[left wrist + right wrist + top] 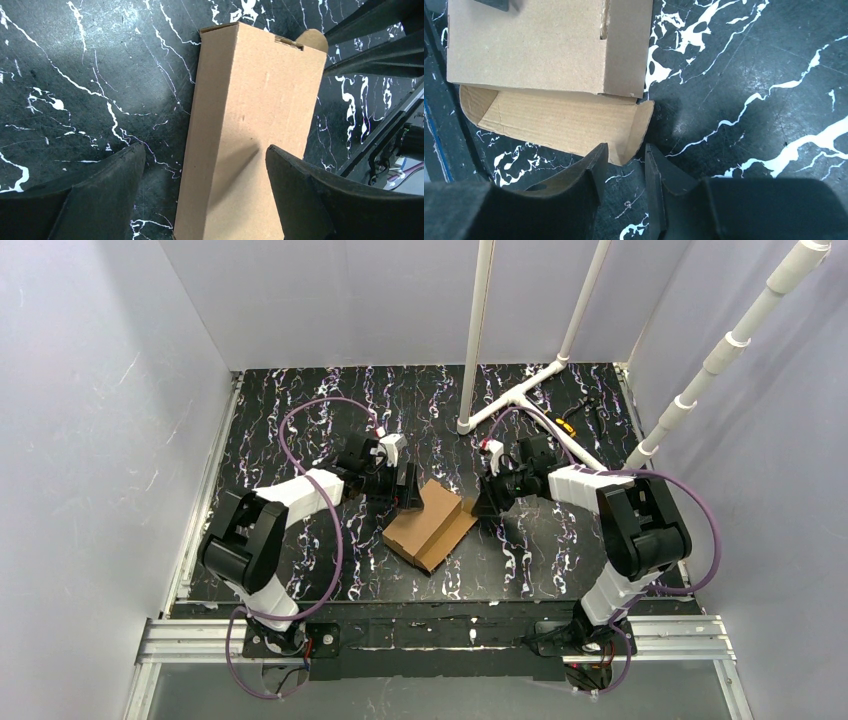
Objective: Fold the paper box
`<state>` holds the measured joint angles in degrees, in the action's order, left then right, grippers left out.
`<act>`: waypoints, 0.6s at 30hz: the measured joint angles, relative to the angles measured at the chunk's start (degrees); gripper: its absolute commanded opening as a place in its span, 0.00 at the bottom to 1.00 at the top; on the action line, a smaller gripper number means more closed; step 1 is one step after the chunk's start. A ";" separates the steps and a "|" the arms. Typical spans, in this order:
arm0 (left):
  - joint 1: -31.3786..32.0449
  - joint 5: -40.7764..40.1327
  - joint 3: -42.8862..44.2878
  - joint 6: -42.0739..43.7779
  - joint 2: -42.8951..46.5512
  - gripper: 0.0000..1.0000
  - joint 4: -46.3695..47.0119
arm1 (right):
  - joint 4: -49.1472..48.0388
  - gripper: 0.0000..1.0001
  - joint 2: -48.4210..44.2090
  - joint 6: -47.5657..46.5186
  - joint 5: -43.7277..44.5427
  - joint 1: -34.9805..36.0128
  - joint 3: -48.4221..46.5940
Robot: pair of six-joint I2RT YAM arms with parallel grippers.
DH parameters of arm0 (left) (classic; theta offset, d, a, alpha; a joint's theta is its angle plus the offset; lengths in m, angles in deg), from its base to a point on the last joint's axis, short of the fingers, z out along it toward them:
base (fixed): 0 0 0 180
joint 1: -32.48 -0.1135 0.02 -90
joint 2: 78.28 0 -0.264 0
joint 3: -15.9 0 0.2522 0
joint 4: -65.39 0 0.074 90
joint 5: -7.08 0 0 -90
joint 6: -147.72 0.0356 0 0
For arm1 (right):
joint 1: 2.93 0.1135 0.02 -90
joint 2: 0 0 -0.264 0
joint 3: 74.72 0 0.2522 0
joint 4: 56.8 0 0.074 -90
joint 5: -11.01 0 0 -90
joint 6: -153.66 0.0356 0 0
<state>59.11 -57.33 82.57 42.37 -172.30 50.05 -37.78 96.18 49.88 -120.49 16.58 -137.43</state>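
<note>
The paper box (pixel 430 525) lies about midway across the table (pixel 290 410), a little nearer the near edge than the far one, skewed to the edges. Its closed brown panel faces up, and an open flap (pixel 559 120) with a rounded corner spreads flat on the side towards the right edge. The left gripper (pixel 205 170) hangs low over the box's far-left end with its jaws spread wide: one finger (pixel 100 195) is above bare table, the other over the panel, gripping nothing. The right gripper (pixel 625 152) sits at the box's far-right end, jaws partly open, the flap's corner just at their mouth but not pinched. White pipes (pixel 520 390) stand towards the far right corner.
</note>
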 measured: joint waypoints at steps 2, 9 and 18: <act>0.00 0.07 0.11 -0.33 -0.90 0.86 -0.02 | -0.33 0.40 0.35 0.13 -0.57 0.02 0.00; 0.00 0.39 0.52 -1.66 -2.32 0.84 -0.11 | -1.07 0.36 0.72 0.31 -1.20 0.00 0.00; 0.00 0.37 0.94 -2.56 -2.32 0.82 -0.17 | -1.79 0.28 0.83 0.24 -2.16 0.00 0.00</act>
<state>59.11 -56.96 83.51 39.81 -174.61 49.87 -39.58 97.01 50.12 -122.65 16.58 -137.43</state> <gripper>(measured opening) 0.828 0.303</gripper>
